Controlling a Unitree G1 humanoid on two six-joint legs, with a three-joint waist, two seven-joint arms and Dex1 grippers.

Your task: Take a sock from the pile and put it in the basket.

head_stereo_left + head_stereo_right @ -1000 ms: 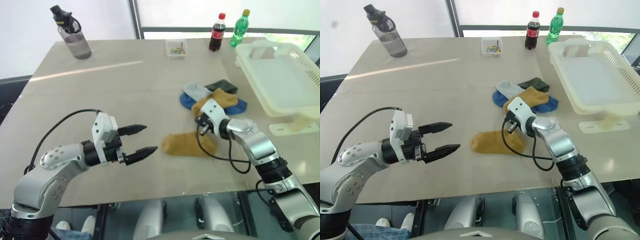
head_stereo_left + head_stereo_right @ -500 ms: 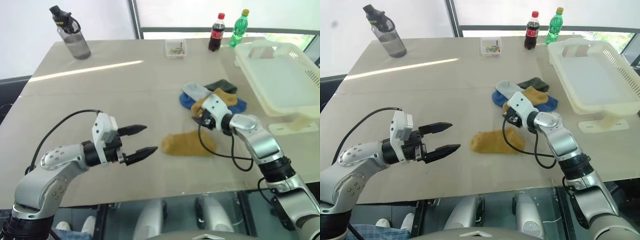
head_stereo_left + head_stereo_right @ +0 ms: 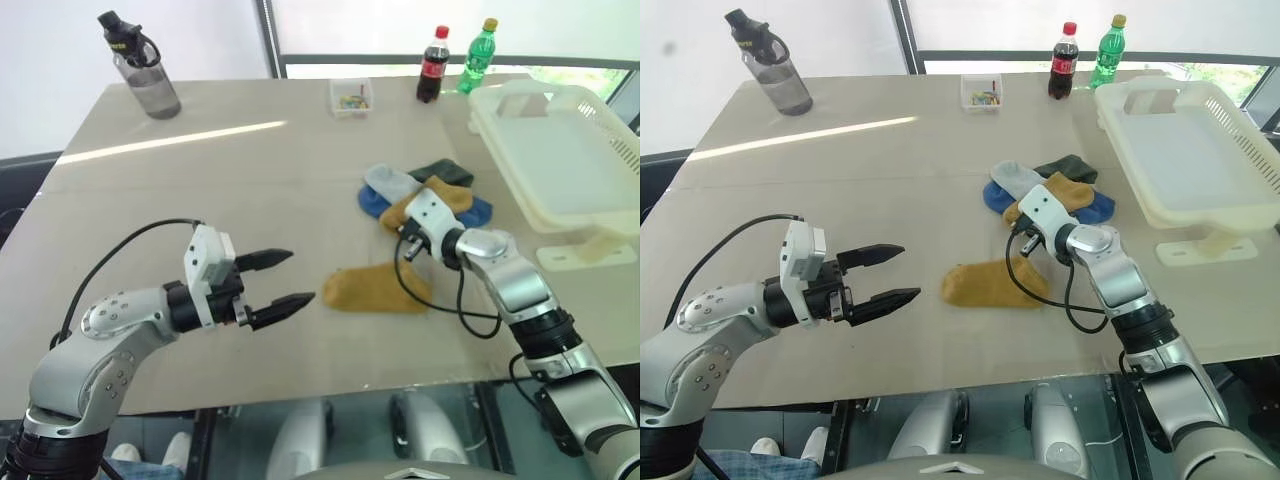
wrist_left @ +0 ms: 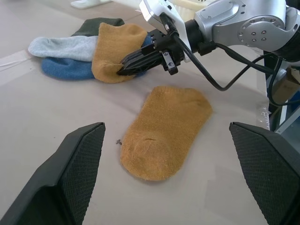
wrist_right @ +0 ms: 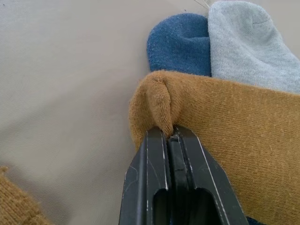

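Right gripper (image 4: pixel 123 71) pinching the soft mustard-yellow sock (image 5: pixel 225 122) atop the pile.
Fingers fully closed on a small fold (thin hold); lift slowly, then swing toward the cream-white slotted plastic basket (image 3: pixel 590 205).

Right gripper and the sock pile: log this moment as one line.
right gripper: shut on mustard sock at pile edge | left gripper: open, empty | basket: no sock seen inside

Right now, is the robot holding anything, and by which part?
The right gripper pinches a fold at the edge of the mustard-yellow knitted sock on the pile; the left gripper holds nothing.
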